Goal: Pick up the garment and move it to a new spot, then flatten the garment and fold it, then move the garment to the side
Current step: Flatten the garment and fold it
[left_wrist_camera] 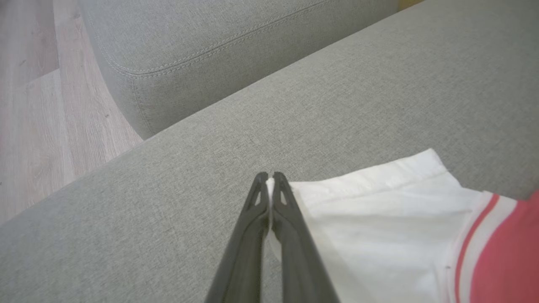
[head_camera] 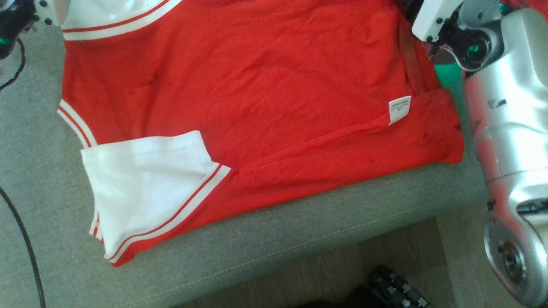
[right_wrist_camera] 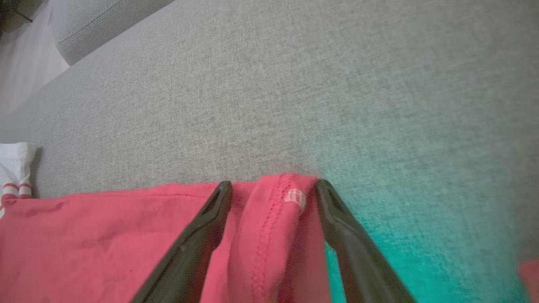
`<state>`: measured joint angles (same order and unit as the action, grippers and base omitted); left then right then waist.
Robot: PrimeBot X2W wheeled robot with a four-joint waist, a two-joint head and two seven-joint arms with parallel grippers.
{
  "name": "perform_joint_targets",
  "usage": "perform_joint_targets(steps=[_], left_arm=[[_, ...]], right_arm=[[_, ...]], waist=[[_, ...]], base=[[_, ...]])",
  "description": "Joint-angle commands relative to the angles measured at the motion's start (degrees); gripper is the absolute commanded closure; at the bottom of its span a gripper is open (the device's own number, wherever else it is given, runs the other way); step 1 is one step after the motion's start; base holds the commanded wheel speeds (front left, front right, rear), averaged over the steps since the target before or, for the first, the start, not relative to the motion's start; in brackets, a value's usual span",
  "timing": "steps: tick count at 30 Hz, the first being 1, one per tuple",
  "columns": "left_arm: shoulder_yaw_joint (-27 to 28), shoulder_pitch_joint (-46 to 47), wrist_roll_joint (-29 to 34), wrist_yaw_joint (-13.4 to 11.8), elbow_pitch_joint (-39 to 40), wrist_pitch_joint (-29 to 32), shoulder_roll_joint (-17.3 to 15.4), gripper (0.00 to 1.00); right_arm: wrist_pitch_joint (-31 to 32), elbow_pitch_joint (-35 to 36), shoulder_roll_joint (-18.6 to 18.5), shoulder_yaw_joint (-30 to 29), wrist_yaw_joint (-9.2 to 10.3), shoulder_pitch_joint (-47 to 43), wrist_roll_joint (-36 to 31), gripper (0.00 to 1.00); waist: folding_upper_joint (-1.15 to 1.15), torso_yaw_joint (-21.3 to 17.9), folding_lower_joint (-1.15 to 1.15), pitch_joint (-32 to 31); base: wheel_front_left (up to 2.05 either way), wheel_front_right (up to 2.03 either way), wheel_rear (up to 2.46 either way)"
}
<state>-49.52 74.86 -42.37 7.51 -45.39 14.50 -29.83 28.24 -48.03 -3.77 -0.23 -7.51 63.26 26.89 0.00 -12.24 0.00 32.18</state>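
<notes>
Left hand [left_wrist_camera: 270, 179] clamped on white sleeve [left_wrist_camera: 379, 219], right hand [right_wrist_camera: 273, 185] apart astride hem [right_wrist_camera: 269, 223] of one red garment [head_camera: 257, 85]

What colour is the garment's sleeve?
White, with red-striped trim; the head view shows the sleeve best.

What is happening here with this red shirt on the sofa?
A two-armed robot is handling a red shirt spread on a grey sofa cushion. Its left gripper is shut on the edge of the white sleeve. Its right gripper is open, astride a bunched hem corner, not gripping it.
</notes>
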Motion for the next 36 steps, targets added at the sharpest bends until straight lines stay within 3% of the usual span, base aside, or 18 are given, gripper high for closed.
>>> perform_joint_targets(steps=[1,7,9,10,11,19,30,36], left_arm=[[1.3,3.6,-0.7,0.0,1.4,-0.7,-2.4,1.0],[-0.7,3.5,-1.9,0.0,0.5,-1.4,-2.7,1.0],[-1.1,3.5,-2.3,0.0,0.2,-1.5,-2.6,1.0],[-1.3,3.6,-2.4,0.0,0.0,-1.6,-2.6,1.0],[-1.5,3.6,-2.6,0.0,-0.2,-1.6,-2.6,1.0],[-3.5,5.2,-1.9,0.0,-0.4,-5.5,-3.1,1.0],[-1.8,12.8,2.5,-2.2,-3.6,-21.7,-1.9,1.0],[-1.7,11.3,1.8,-1.2,-3.7,-26.7,-0.8,1.0]], right_arm=[[-0.1,0.2,0.9,0.8,0.02,2.5,-0.4,0.0],[0.1,-8.1,0.9,1.3,0.02,7.1,-3.3,0.24],[0.4,-10.0,0.9,1.3,0.02,8.2,-4.3,0.64],[0.5,-10.8,0.9,1.2,0.02,8.7,-4.8,0.95],[0.7,-11.5,0.9,1.2,0.02,9.2,-5.2,1.0],[-4.6,-12.7,0.9,-0.1,0.02,12.0,-5.7,1.0],[-17.7,-10.5,-0.3,0.8,0.02,14.4,-2.5,1.0],[-19.9,-9.7,-2.4,2.7,0.02,13.4,-0.4,1.0]], waist=[[0.0,0.4,0.0,0.2],[0.0,0.8,0.0,-0.5],[0.0,0.9,0.0,-0.7],[0.0,0.9,0.0,-0.8],[0.0,1.0,0.0,-0.8],[0.0,2.1,0.0,-0.6],[0.0,4.5,0.0,0.7],[0.0,6.0,0.0,-0.2]], base=[[0.0,0.0,0.0],[0.0,0.0,0.0],[0.0,0.0,0.0],[0.0,0.0,0.0],[0.0,0.0,0.0],[0.0,0.0,0.0],[0.0,0.0,0.0],[0.0,0.0,0.0]])
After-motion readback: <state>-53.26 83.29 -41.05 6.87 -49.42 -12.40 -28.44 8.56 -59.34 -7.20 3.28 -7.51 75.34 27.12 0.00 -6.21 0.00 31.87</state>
